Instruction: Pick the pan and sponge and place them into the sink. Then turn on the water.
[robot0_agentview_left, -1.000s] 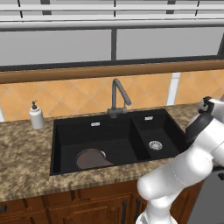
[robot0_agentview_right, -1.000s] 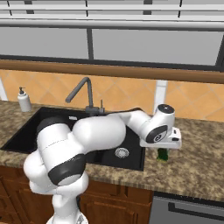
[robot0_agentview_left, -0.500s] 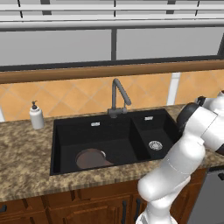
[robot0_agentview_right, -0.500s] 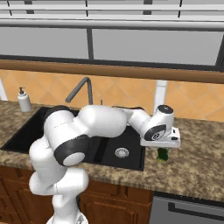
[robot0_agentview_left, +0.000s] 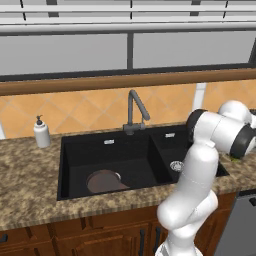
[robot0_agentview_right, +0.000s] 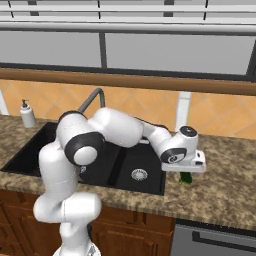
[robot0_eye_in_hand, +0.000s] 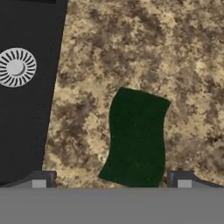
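Your wide-open fingers (robot0_eye_in_hand: 183, 180) straddle the sponge (robot0_eye_in_hand: 136, 138) off-centre, so closing now may nudge it askew.

Mostly hidden at the right edge of the left base view: the sponge (robot0_agentview_left: 235, 159), a green sliver below the arm's dark joint. Partly covered in the right base view too, lower part peeking under the white hand, centre right. Cut by the grey band at the bottom of the hand view: the sponge's near end and the gripper (robot0_eye_in_hand: 111, 183), only fingertips showing. Cropped at that view's left edge: the sink (robot0_eye_in_hand: 26, 109). Half lost in the dark large basin, lower left of centre: the pan (robot0_agentview_left: 104, 181), handle too faint to trace.
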